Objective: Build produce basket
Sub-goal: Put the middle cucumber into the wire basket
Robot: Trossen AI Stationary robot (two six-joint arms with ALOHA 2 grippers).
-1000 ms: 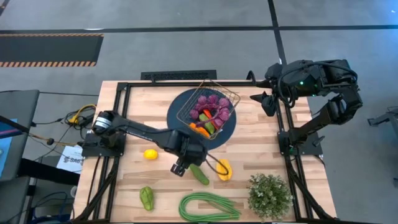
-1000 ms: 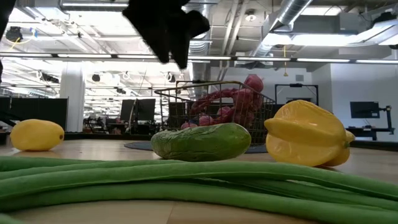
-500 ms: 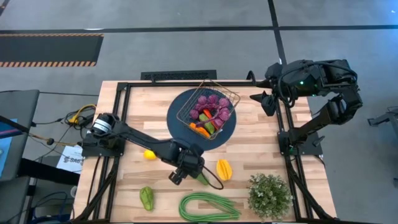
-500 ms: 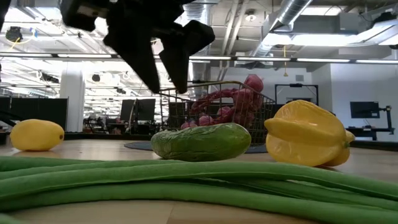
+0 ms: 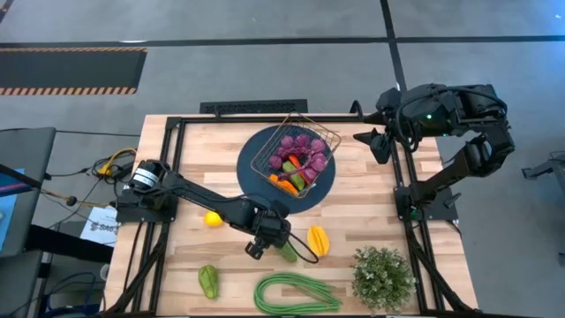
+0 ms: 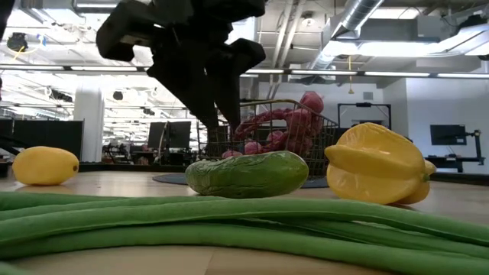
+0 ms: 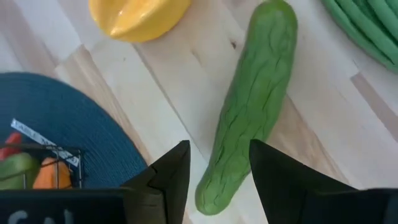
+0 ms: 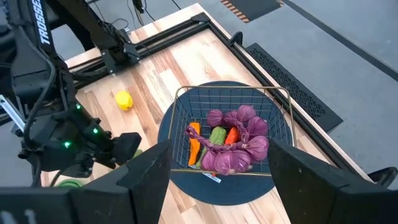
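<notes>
Where the table's near edge meets the low camera, long green beans [image 6: 229, 221] lie across the front, with a potted plant [image 5: 383, 276] at the near right corner and a green pepper [image 5: 208, 281] to the near left. Behind the beans: cucumber [image 7: 252, 106], flat on the wood, one end below the parted fingers [image 7: 168, 177] of the left gripper [image 7: 217, 171], which hovers above it. Just beside the cucumber: yellow starfruit [image 6: 378, 163]. Farther left: lemon [image 5: 213, 219], alone. Mid-table: wire basket [image 8: 277, 102] resting tilted on a dark blue plate [image 5: 252, 172], holding a braid of purple onions [image 8: 239, 146], orange and red carrots [image 8: 194, 144] and a green piece. Far right, raised off the table's edge: right gripper [image 5: 371, 141], fingers spread wide, empty, facing the basket.
</notes>
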